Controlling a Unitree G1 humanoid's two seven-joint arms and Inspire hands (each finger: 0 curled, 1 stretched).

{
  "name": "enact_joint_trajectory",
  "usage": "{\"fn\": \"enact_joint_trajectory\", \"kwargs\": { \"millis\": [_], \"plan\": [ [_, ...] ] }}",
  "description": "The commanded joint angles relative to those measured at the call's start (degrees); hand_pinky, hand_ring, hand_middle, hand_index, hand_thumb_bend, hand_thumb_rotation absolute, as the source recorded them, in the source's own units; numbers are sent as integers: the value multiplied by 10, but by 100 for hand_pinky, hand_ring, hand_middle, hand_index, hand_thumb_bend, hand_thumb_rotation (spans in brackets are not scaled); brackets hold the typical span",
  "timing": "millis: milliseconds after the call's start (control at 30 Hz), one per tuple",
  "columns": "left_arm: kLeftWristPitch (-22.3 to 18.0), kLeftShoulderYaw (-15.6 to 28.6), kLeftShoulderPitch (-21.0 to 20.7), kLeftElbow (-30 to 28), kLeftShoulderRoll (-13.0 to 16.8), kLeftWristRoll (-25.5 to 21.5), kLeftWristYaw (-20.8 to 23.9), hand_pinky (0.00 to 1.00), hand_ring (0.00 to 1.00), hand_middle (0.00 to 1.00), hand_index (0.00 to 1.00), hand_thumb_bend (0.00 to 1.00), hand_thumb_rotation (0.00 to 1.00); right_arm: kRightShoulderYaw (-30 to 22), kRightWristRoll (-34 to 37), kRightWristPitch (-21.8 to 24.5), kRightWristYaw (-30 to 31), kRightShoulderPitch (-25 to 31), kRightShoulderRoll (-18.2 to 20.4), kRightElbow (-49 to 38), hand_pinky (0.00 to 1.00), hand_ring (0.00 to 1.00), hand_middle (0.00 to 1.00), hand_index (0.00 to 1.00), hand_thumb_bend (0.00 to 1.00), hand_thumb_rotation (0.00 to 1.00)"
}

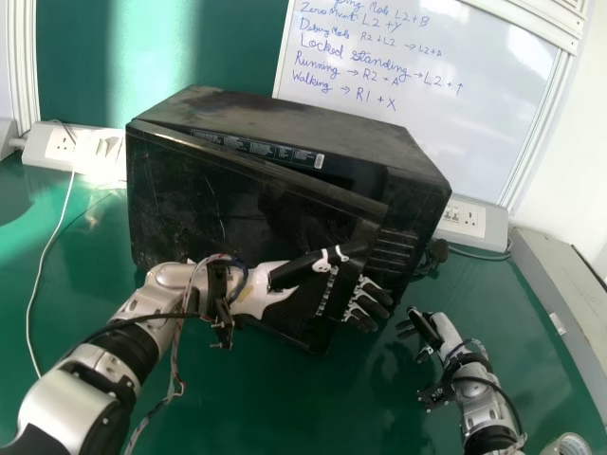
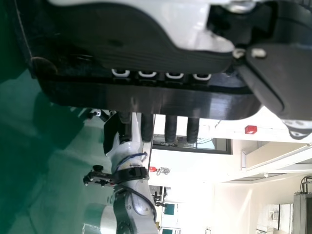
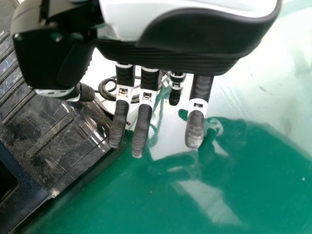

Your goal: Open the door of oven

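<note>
1. Left hand (image 1: 261, 292): in front of the oven door, fingers nearly straight, passing behind a dark strip (image 1: 345, 284) along the door's right edge, tips emerging to its right; thumb extended above them.
2. Oven door (image 1: 209, 209): black, glossy, scuffed and scratched; ajar, its right side standing out from the body toward the near side.
3. Oven (image 1: 285, 116): black, boxy, upright, at the middle of the table, far side; top dull and dusty, with pale smudges. A printed label strip (image 1: 256, 147) shows in the gap above the door; ridged slots (image 1: 389, 254) mark the right front.
4. Right hand (image 1: 434, 328): near right, apart from the oven, over the table; fingers extended, slightly spread, nothing held.
5. Table (image 1: 247, 408): green, glossy.
6. Wall sockets (image 1: 62, 142), far left, with a white cable (image 1: 45, 251); another socket box (image 1: 465, 220), far right.
7. Whiteboard (image 1: 427, 114): behind the oven, blue handwriting.
</note>
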Motion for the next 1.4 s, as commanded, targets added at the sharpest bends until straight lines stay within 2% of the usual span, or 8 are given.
{"fn": "enact_joint_trajectory", "kwargs": {
  "millis": [0,200,400,700,800,933,1200,1367],
  "plan": [
    [8,3,0,-28,-18,-23,3,47,60,66,74,91,90,7,-5,5,8,13,7,13,32,39,50,50,50,16],
    [52,9,21,-69,-30,-43,33,23,29,38,51,88,82,5,-5,8,7,13,8,13,32,39,49,50,50,16],
    [49,3,36,-95,-30,-47,45,12,18,27,35,90,80,6,-6,10,6,12,8,14,32,38,48,50,50,16],
    [96,-1,68,-169,-31,-52,78,7,12,21,29,96,74,7,-8,3,8,13,7,14,32,39,49,50,50,16],
    [119,-8,91,-224,-33,-49,108,5,11,18,25,98,72,8,-9,2,6,13,6,14,32,38,49,50,50,16],
    [145,-23,131,-309,-37,-43,150,2,7,13,18,100,77,7,-9,8,4,11,7,15,32,39,49,50,50,16],
    [186,-42,198,-427,-42,-53,200,0,5,10,11,92,84,10,-12,1,6,12,4,15,31,38,49,50,50,16],
    [203,-52,232,-489,-38,-56,220,0,4,9,9,89,81,8,-10,2,7,12,4,16,31,38,48,50,50,16]
  ]
}}
